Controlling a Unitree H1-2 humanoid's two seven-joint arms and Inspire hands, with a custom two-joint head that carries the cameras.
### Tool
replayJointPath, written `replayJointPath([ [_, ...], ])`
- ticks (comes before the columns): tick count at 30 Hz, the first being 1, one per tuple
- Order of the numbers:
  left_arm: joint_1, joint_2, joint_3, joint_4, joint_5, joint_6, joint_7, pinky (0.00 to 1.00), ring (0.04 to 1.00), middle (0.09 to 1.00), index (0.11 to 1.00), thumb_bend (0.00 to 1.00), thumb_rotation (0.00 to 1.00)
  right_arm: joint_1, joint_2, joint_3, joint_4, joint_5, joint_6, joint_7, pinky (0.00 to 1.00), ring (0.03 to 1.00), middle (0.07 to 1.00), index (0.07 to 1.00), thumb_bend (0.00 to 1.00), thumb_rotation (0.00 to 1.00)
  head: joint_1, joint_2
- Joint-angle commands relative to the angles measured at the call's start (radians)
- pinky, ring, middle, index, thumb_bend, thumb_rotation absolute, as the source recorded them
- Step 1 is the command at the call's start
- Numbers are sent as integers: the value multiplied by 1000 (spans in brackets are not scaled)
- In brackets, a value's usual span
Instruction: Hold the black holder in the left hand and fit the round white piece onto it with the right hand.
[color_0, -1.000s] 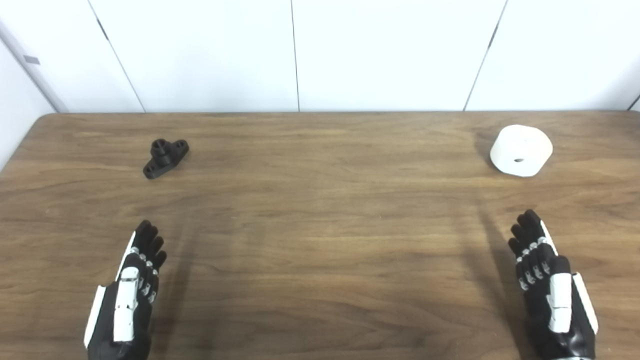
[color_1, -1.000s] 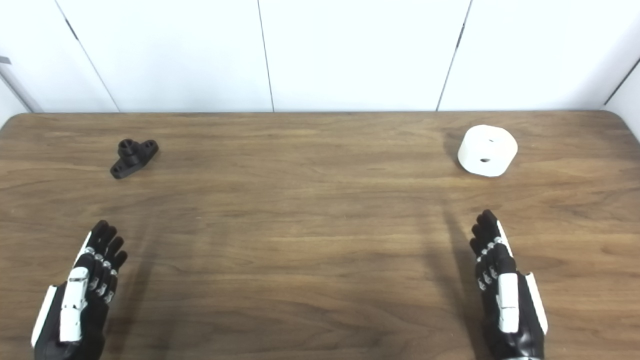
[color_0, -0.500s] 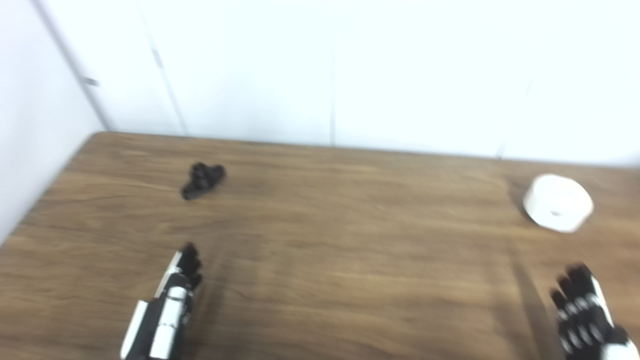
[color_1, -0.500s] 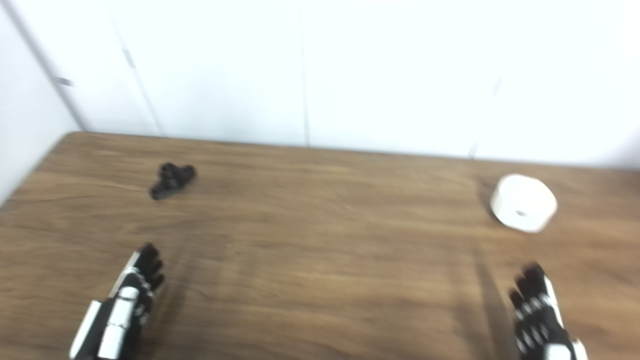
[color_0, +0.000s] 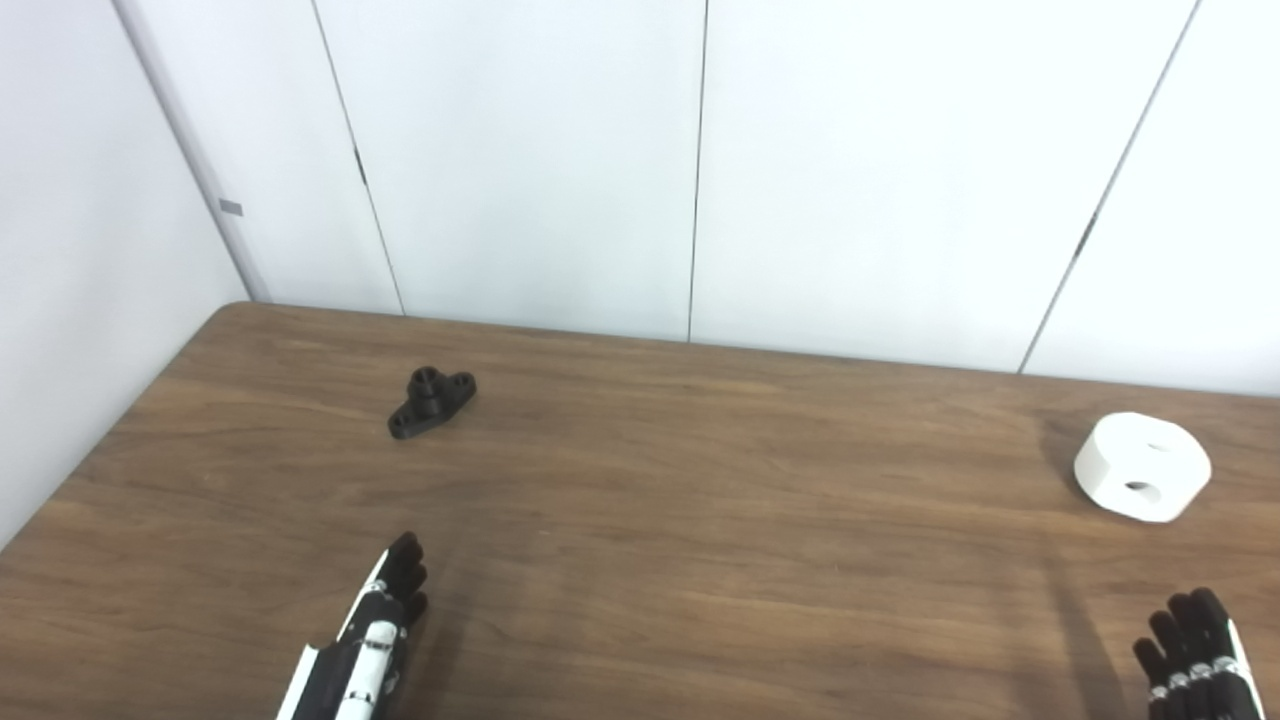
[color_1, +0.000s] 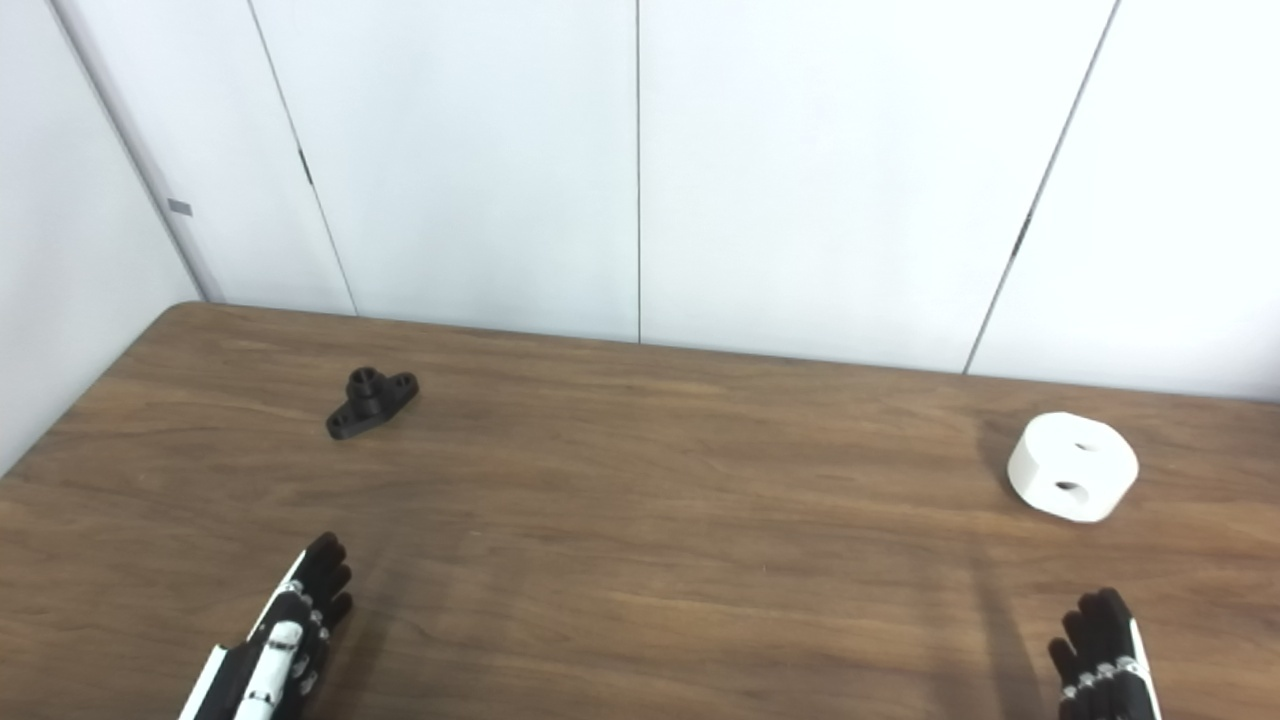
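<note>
The black holder (color_0: 431, 402), a small flanged piece with an upright socket, lies on the wooden table (color_0: 700, 520) at the far left. The round white piece (color_0: 1142, 467), a thick disc with two holes on top, rests at the far right. My left hand (color_0: 365, 650) hovers at the near left, fingers straight, holding nothing, well short of the holder. My right hand (color_0: 1195, 665) sits at the bottom right corner, mostly cut off by the frame, fingers extended, holding nothing. In the right eye view the holder (color_1: 371, 403) and the white piece (color_1: 1072, 466) show the same layout.
White wall panels (color_0: 700, 170) stand right behind the table's far edge. The table's left edge (color_0: 110, 450) runs close to the side wall.
The camera has tilted up and turned left, so the whole scene has shifted down and right. Both hands sit lower in the frame. The holder and white piece have not moved on the table.
</note>
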Motion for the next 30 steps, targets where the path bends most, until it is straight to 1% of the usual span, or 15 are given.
replayJointPath([
  [1, -5, -20, -3, -4, 20, -39, 6, 1000, 1000, 994, 988, 253, 857, -4, 14, -6, 94, -10, 11, -1, 1000, 1000, 1000, 996, 533, 1000, -3, 1],
  [3, -5, -17, -5, -2, 35, -42, 11, 1000, 1000, 990, 987, 271, 861, -5, 16, -6, 94, -9, 10, -1, 1000, 1000, 1000, 995, 547, 1000, -8, 1],
  [7, -4, -12, -5, -2, 62, -43, 18, 1000, 1000, 991, 995, 269, 893, 0, 24, -1, 77, -19, 20, -8, 1000, 1000, 1000, 996, 546, 1000, -10, 1],
  [9, -3, -8, -4, -3, 73, -46, 20, 1000, 997, 986, 988, 281, 891, 1, 26, 0, 75, -18, 19, -8, 1000, 1000, 1000, 998, 544, 998, -14, 5],
  [10, -3, -3, -3, -1, 82, -53, 18, 1000, 999, 992, 993, 276, 859, 2, 27, 0, 74, -19, 19, -8, 1000, 1000, 1000, 997, 544, 994, -16, 6],
  [12, -4, 6, 0, -1, 107, -64, 19, 1000, 1000, 995, 999, 276, 754, 3, 28, 1, 75, -22, 18, -8, 1000, 1000, 1000, 1000, 544, 994, -20, 8],
  [14, -4, 16, 3, -9, 141, -73, 20, 1000, 999, 995, 996, 312, 432, 3, 28, 1, 76, -22, 16, -7, 1000, 1000, 1000, 998, 537, 999, -22, 10],
  [16, -7, 27, 8, -24, 183, -76, 21, 1000, 1000, 999, 998, 331, 252, 5, 28, 2, 77, -17, 19, -5, 1000, 1000, 1000, 998, 535, 999, -25, 11],
  [17, -10, 31, 12, -34, 210, -72, 26, 994, 998, 999, 994, 355, 183, 5, 29, 3, 76, -17, 20, -5, 1000, 1000, 1000, 997, 534, 998, -25, 11],
  [18, -15, 34, 18, -49, 241, -60, 33, 981, 989, 993, 986, 385, 142, 5, 30, 3, 74, -18, 22, -7, 1000, 1000, 1000, 996, 532, 997, -24, 12],
  [21, -39, 31, 41, -91, 302, -16, 57, 954, 955, 967, 955, 485, 66, 5, 34, 5, 72, -16, 24, -8, 1000, 1000, 1000, 993, 527, 988, -20, 13],
  [22, -49, 30, 48, -103, 310, -3, 62, 954, 953, 962, 950, 533, 43, 5, 36, 5, 72, -16, 24, -8, 1000, 1000, 1000, 991, 533, 985, -20, 13],
  [24, -70, 35, 58, -127, 343, 35, 69, 960, 960, 962, 946, 586, 32, 4, 36, 5, 75, -15, 20, -6, 1000, 1000, 1000, 989, 535, 982, -20, 14],
  [27, -106, 52, 73, -163, 415, 94, 74, 948, 970, 963, 929, 650, 68, 3, 36, 7, 77, -21, 20, -7, 1000, 1000, 997, 982, 541, 982, -23, 19],
  [30, -148, 74, 90, -186, 480, 158, 72, 957, 975, 965, 925, 697, 132, 3, 39, 10, 74, -26, 23, -9, 1000, 1000, 999, 982, 555, 979, -27, 22],
])
